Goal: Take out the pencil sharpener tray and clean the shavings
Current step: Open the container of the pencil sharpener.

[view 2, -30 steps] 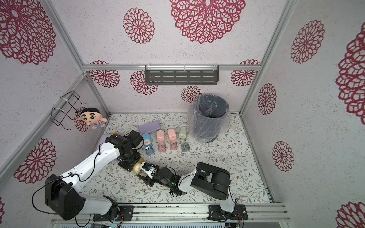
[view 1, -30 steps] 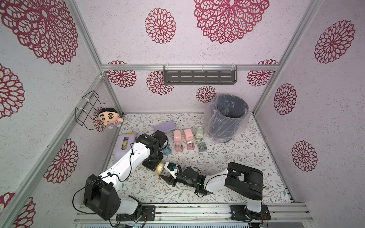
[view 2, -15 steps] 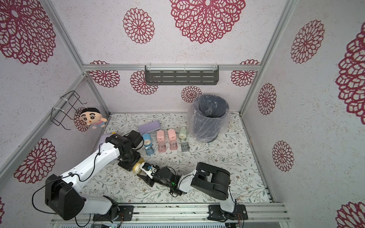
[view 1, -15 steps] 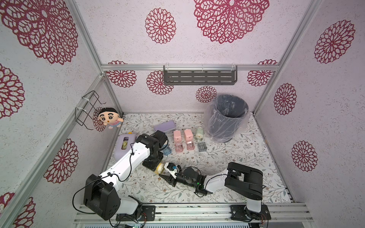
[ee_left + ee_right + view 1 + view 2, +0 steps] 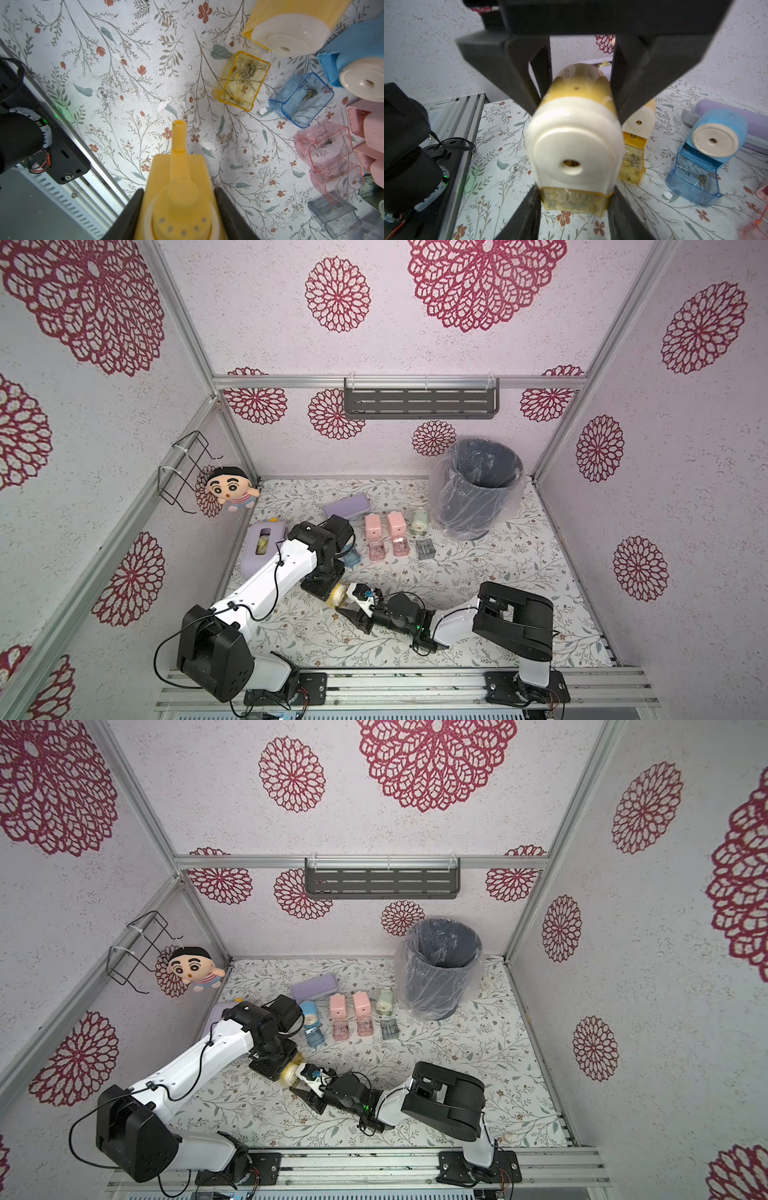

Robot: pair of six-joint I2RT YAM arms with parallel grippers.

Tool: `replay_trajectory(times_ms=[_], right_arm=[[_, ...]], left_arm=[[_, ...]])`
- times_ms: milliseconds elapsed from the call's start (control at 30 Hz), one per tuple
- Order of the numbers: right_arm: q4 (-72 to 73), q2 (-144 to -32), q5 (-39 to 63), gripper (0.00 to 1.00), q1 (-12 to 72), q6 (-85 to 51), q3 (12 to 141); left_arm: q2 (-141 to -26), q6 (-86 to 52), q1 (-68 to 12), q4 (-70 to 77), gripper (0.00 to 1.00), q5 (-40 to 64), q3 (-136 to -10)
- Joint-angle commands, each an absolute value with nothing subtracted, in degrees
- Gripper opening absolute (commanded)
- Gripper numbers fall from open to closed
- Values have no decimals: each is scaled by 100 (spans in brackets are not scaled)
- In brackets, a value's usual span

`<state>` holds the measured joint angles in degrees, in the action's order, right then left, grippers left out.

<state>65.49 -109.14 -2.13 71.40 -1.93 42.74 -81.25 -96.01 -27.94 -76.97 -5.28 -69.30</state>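
A yellow pencil sharpener [image 5: 575,133] with a white face hangs just above the floral mat, front centre in both top views [image 5: 337,596] [image 5: 289,1074]. My left gripper [image 5: 178,191] is shut on its body from behind, with the crank [image 5: 178,135] sticking out past the fingers. My right gripper [image 5: 575,190] is shut on the translucent yellow tray [image 5: 574,200], which sits in the sharpener's base. Tan shavings [image 5: 566,197] show through the tray wall. In the top views the right gripper [image 5: 348,608] meets the sharpener from the right.
A second yellow sharpener [image 5: 291,27] stands close by, its pulled-out tray [image 5: 242,80] holding shavings. Blue [image 5: 309,1011], pink [image 5: 372,526] and green [image 5: 419,520] sharpeners stand behind their trays. The lined bin [image 5: 478,489] is back right, a purple box [image 5: 262,547] left. Crumbs dot the mat.
Both arms stay in place. The right gripper's jaws have drawn in onto the yellow tray.
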Motion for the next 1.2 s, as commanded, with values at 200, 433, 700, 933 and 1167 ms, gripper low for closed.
replay_trajectory(times_ms=[200, 433, 700, 933, 1167], right_arm=[[6760, -10661, -223, 44, 7084, -62, 4027], [6842, -10635, -298, 44, 7084, -47, 3929], [6934, -10620, -332, 44, 7084, -61, 3849], [7041, -10603, -457, 44, 7084, -62, 3756], [7090, -10595, -432, 45, 7077, -84, 3710]], left_arm=[[-8200, -9566, -2786, -7761, 26, -844, -7119], [-8248, -9565, -2788, -7769, 26, -848, -7137], [-8326, -9552, -2792, -7758, 26, -840, -7180], [-8375, -9539, -2791, -7769, 26, -848, -7203], [-8407, -9515, -2787, -7718, 26, -818, -7211]])
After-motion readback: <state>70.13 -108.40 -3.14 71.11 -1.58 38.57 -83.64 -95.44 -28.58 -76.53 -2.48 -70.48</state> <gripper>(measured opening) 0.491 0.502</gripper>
